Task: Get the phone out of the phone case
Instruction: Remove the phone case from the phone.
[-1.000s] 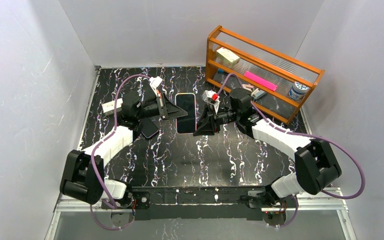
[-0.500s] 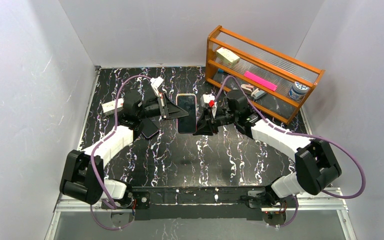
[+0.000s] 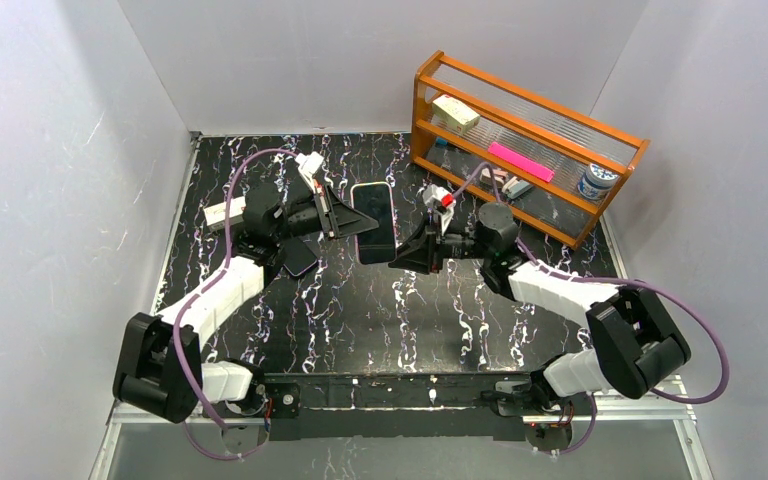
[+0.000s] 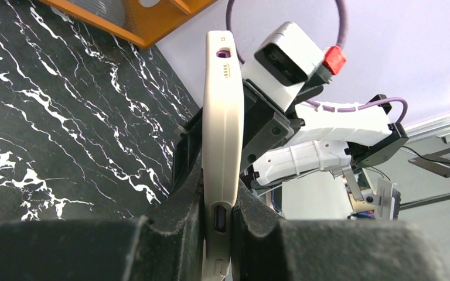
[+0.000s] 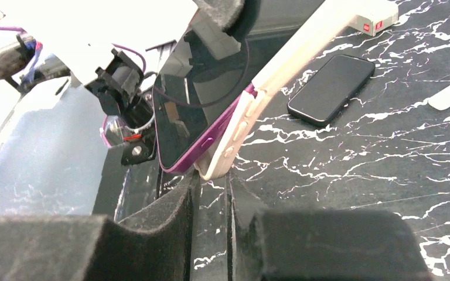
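The phone (image 3: pixel 373 220), purple-edged with a dark screen, sits in a cream phone case (image 4: pixel 222 117) held in the air over the mid table. My left gripper (image 3: pixel 345 222) is shut on the case's left side; its fingers clamp the case edge in the left wrist view (image 4: pixel 218 193). My right gripper (image 3: pixel 397 260) is at the lower right corner, its tips closed on the case corner (image 5: pixel 225 167). There the purple phone (image 5: pixel 181 123) stands out of the case (image 5: pixel 287 64).
A second black phone (image 3: pixel 300 257) lies flat on the black marbled table under the left arm, also in the right wrist view (image 5: pixel 331 88). A small white box (image 3: pixel 218 212) lies at the left. An orange wooden rack (image 3: pixel 520 150) with small items stands at the back right.
My right gripper turned a little at the phone's lower right corner. The phone tilted slightly. The left gripper kept its hold.
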Controlling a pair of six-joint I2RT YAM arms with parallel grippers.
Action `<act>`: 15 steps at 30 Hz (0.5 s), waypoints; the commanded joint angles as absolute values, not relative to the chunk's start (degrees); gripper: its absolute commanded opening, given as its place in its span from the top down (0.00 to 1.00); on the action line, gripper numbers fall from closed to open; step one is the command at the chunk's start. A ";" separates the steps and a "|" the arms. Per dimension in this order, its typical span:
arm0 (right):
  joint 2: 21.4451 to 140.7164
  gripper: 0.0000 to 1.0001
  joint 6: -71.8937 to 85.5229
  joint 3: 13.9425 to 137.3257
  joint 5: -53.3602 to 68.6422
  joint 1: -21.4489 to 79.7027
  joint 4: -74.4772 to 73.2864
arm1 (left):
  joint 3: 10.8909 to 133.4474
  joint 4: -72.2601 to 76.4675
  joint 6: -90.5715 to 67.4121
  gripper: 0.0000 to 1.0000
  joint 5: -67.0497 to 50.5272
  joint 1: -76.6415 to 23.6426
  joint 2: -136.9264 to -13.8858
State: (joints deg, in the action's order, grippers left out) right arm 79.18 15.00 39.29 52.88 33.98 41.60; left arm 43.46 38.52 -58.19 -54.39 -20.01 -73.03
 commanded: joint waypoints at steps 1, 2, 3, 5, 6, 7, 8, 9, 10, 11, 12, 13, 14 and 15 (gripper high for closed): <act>77.77 0.83 31.66 36.05 41.72 33.03 64.87 | 41.98 39.06 -59.83 1.00 -56.87 -23.64 -68.64; 77.97 0.83 33.75 35.45 41.23 33.00 67.05 | 41.93 39.07 -59.63 1.00 -56.53 -23.97 -68.22; 78.22 0.82 35.53 34.93 41.32 33.03 69.06 | 41.81 39.04 -59.52 1.00 -56.11 -24.21 -67.84; 78.72 0.80 39.09 34.31 40.81 33.08 73.04 | 41.69 39.05 -59.53 1.00 -55.38 -24.62 -67.64; 79.00 0.79 40.91 33.96 40.36 33.13 75.04 | 41.50 39.03 -59.58 1.00 -54.75 -24.87 -67.67; 79.28 0.78 42.36 33.71 39.89 33.10 76.91 | 41.28 39.09 -59.59 1.00 -54.16 -25.18 -67.75; 79.63 0.76 43.72 33.59 39.37 33.08 78.15 | 40.94 39.22 -59.67 1.00 -53.37 -25.59 -67.76; 79.85 0.75 44.80 33.46 38.78 33.12 79.33 | 40.63 39.40 -59.72 1.00 -52.62 -26.24 -67.72; 80.11 0.74 45.58 33.30 38.00 33.09 79.96 | 40.10 39.75 -59.83 1.00 -51.77 -26.72 -67.64; 80.23 0.73 46.28 33.05 37.03 33.05 80.51 | 39.65 40.11 -59.89 1.00 -50.91 -27.31 -67.59; 80.47 0.72 46.92 32.86 36.21 33.10 81.30 | 39.24 40.49 -59.98 1.00 -50.07 -28.01 -67.45; 80.83 0.71 48.27 32.73 35.72 33.05 82.29 | 39.04 40.67 -60.03 1.00 -49.35 -28.75 -67.43; 81.30 0.70 49.25 32.63 35.39 33.08 83.47 | 38.94 40.88 -60.03 1.00 -48.85 -29.41 -67.50; 81.75 0.68 49.97 32.65 35.34 33.09 84.67 | 38.81 41.14 -60.03 1.00 -48.40 -30.11 -67.50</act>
